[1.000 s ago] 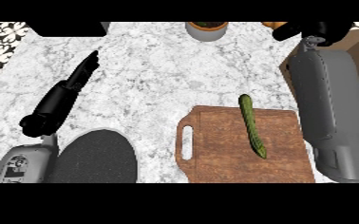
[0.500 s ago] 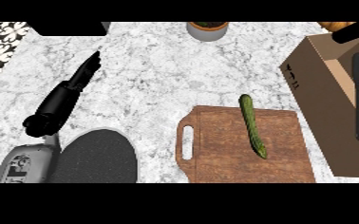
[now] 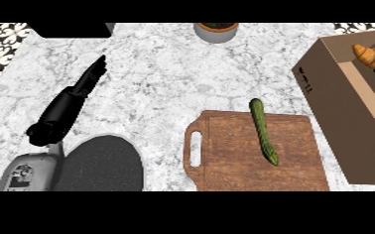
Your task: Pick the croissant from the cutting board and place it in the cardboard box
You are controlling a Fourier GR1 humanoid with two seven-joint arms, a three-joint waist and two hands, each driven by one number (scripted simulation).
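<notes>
A white marble worktop (image 3: pixel 168 79) carries a cardboard box (image 3: pixel 333 104) at its right edge, with the croissant (image 3: pixel 365 54) lying inside at the far end. Near the front edge, a cucumber (image 3: pixel 262 131) lies on the cutting board (image 3: pixel 242 168). By the left edge, the left hand (image 3: pixel 66 106) has its fingers straight and pressed together.

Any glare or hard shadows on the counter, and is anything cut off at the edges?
Head view: light is even on the marble counter, no glare; the cucumber on the cutting board casts no hard shadow; the cardboard box and the croissant inside it are cut by the right edge.
</notes>
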